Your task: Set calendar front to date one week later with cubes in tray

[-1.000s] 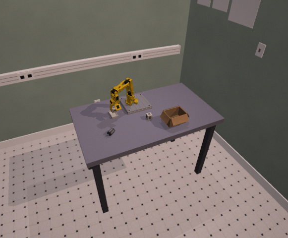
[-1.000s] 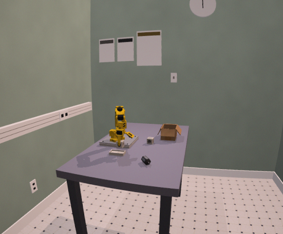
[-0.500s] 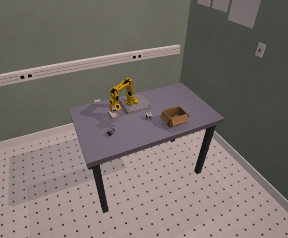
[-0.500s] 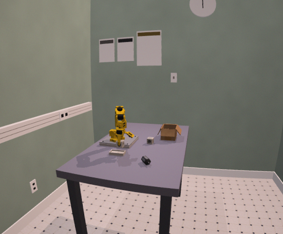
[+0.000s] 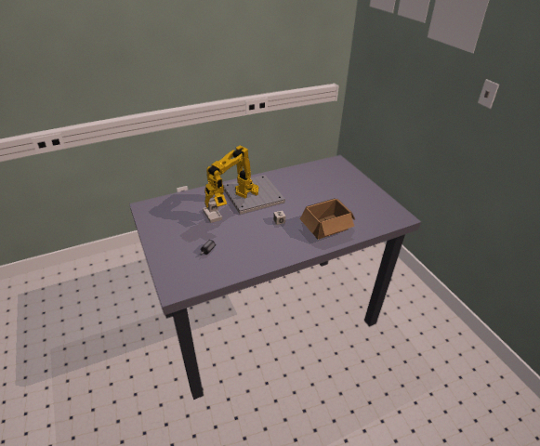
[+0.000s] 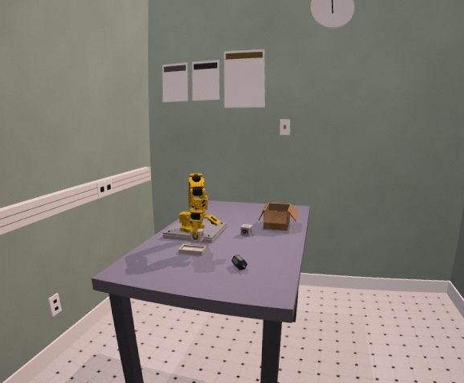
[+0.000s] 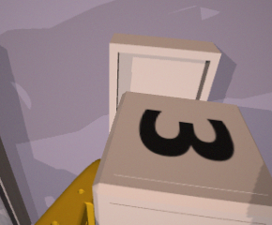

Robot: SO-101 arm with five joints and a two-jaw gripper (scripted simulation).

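My gripper (image 5: 214, 203) is shut on a pale number cube (image 7: 188, 161) whose visible face shows a 3 lying on its side in the wrist view. I hold it just above the white calendar tray (image 7: 164, 77), which looks empty; the tray also shows in the top view (image 5: 212, 214) and the exterior view (image 6: 192, 248). The gripper also shows above the tray in the exterior view (image 6: 196, 234). The second number cube (image 5: 279, 217) sits on the table to the right of the arm's base plate, apart from the tray; it also shows in the exterior view (image 6: 246, 230).
The grey base plate (image 5: 256, 194) lies just behind the tray. An open cardboard box (image 5: 327, 218) stands on the right part of the table. A small black cylinder (image 5: 207, 247) lies nearer the table's front edge.
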